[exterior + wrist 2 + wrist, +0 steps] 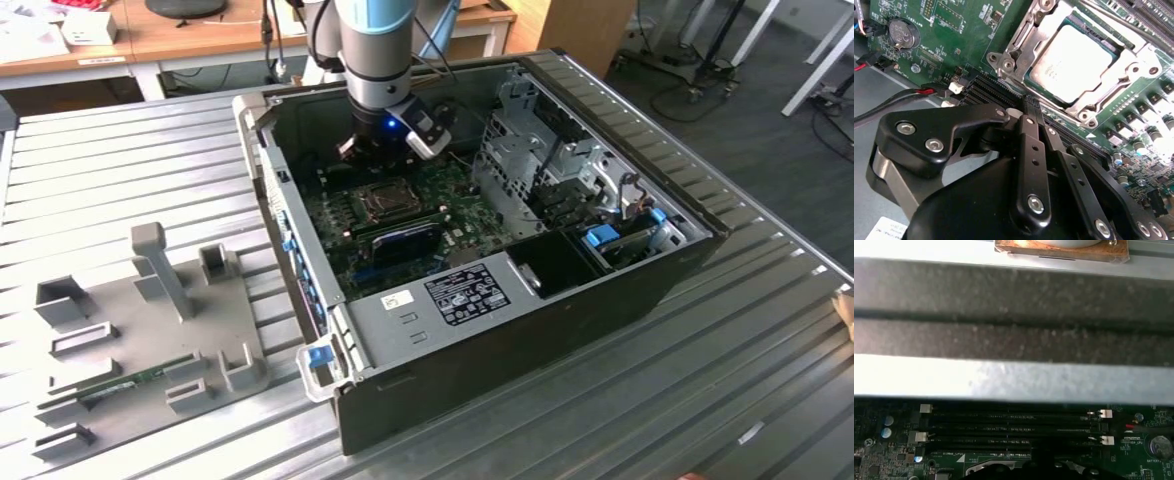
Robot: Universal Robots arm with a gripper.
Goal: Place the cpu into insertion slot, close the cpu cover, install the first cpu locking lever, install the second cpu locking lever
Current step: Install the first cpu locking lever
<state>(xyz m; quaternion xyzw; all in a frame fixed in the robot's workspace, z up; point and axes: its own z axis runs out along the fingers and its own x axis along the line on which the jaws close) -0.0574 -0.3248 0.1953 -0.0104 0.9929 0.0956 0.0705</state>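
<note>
In the second wrist view the cpu (pixel 1071 57) lies flat in the insertion slot (pixel 1004 62), pale silver top up. The silver cpu cover (pixel 1126 65) lies down around it, framing its top. I cannot tell whether the locking levers are latched. My gripper (pixel 1030 102) is shut with nothing in it. Its tips hover over the black memory slots (pixel 986 90) beside the socket's corner. In the exterior view the gripper (pixel 378 152) hangs inside the open computer case, just behind the insertion slot (pixel 387 203) on the green board.
The case walls (pixel 274 180) and a drive cage (pixel 534 150) close in around the board. A coin battery (pixel 902 34) and red and black cables (pixel 924 91) lie near the gripper. A grey fixture plate (pixel 147 330) with holders stands at the exterior view's left.
</note>
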